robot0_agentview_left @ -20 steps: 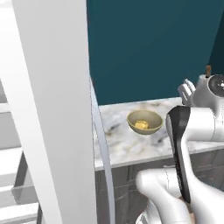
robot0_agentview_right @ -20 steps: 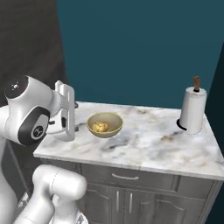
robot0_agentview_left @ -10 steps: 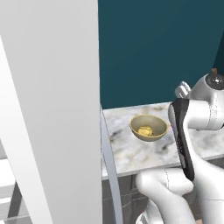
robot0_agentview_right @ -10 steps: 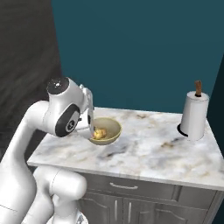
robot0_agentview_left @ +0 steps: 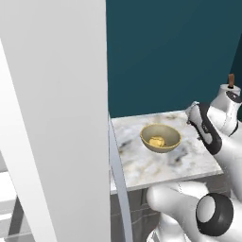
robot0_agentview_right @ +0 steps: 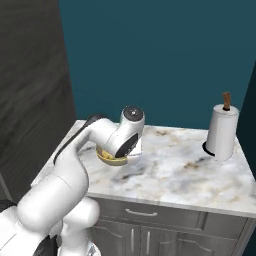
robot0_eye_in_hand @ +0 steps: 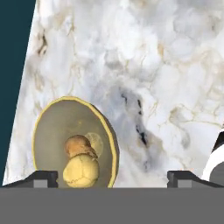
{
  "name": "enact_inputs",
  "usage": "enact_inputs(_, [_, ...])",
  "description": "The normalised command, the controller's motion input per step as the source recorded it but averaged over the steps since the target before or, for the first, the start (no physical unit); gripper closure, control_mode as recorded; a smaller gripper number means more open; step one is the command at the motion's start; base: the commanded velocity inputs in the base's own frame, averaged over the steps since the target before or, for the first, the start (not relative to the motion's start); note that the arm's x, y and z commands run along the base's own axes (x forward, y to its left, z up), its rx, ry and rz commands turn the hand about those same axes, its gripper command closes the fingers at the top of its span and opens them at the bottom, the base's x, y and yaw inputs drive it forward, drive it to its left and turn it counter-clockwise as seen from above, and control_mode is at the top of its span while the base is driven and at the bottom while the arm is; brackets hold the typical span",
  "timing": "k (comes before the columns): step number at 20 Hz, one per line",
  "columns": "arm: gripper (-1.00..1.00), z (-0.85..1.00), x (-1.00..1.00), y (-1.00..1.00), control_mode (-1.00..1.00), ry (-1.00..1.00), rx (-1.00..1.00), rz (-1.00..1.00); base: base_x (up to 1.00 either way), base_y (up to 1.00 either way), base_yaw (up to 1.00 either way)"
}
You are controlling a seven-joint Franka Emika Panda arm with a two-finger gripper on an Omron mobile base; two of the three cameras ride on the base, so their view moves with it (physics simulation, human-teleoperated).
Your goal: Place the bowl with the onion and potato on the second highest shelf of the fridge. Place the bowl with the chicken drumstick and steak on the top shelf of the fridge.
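The tan bowl with the onion and potato (robot0_agentview_left: 160, 138) sits on the marble counter (robot0_agentview_left: 137, 165) beside the fridge. In the hand view the bowl (robot0_eye_in_hand: 52, 131) lies at the lower left, holding a brownish onion (robot0_eye_in_hand: 78, 145) and a yellow potato (robot0_eye_in_hand: 81, 171). My gripper (robot0_eye_in_hand: 113, 178) hovers above it, open, with the bowl's right rim between the fingertips (robot0_eye_in_hand: 41, 177). From the right base view my arm covers most of the bowl (robot0_agentview_right: 112, 159). The bowl with the chicken drumstick and steak and the fridge shelves are out of view.
The fridge's white open door (robot0_agentview_left: 56, 118) stands close on the left of the counter; its dark side (robot0_agentview_right: 30, 90) rises beside the counter. A paper towel roll (robot0_agentview_right: 222, 131) stands at the counter's far right corner. Grey cabinet fronts (robot0_agentview_right: 150, 225) lie below.
The base views have shifted toward the counter. My arm has swung from the fridge side out over the bowl. The gripper has stayed open.
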Motion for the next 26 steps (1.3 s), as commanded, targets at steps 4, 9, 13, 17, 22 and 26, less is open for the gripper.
enact_inputs(4, [-1.00, -0.67, 0.75, 0.00, -1.00, 0.06, 0.01, 0.03, 0.00, 0.00, 0.00])
enact_inputs(9, [-1.00, -0.57, 0.09, 0.11, -1.00, 0.20, 0.01, 0.06, 0.00, 0.00, 0.00])
enact_inputs(13, [-1.00, -0.44, 0.00, 0.28, -1.00, 0.13, 0.00, 0.05, 0.00, 0.00, 0.00])
enact_inputs(17, [-1.00, -0.22, 0.18, 0.04, -1.00, 0.04, 0.00, 0.02, 0.00, 0.00, 0.00])
enact_inputs(22, [-1.00, -0.43, 0.10, 0.04, -1.00, 0.02, 0.00, 0.02, 0.00, 0.00, 0.00])
enact_inputs(26, [-1.00, -0.34, 0.26, 0.16, -1.00, 0.00, 0.00, 0.00, 0.00, 0.00, 0.00])
